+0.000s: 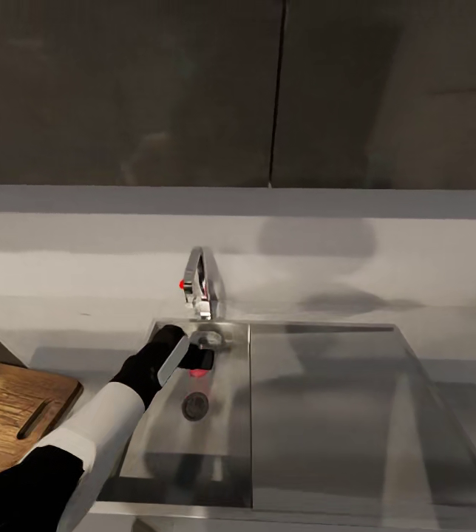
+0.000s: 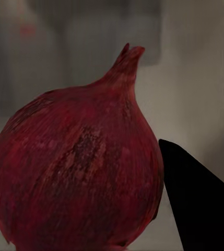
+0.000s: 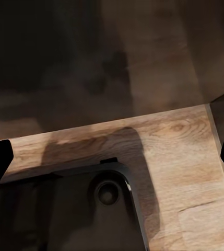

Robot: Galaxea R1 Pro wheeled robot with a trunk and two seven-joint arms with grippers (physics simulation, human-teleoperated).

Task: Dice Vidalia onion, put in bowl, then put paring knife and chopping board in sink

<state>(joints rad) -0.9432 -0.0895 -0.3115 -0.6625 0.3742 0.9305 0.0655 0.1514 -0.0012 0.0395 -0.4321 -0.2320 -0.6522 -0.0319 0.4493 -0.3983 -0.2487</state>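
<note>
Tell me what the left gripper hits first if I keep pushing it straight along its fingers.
The onion: it sits right between the left gripper fingers, which flank it; contact isn't clear.

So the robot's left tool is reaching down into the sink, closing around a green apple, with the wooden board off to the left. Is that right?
Not an apple: the left wrist view shows a dark red onion between the left tool fingers. The rest holds: it reaches into the sink, the wooden board at left.

Dark cabinet doors hang above a pale backsplash.
</note>
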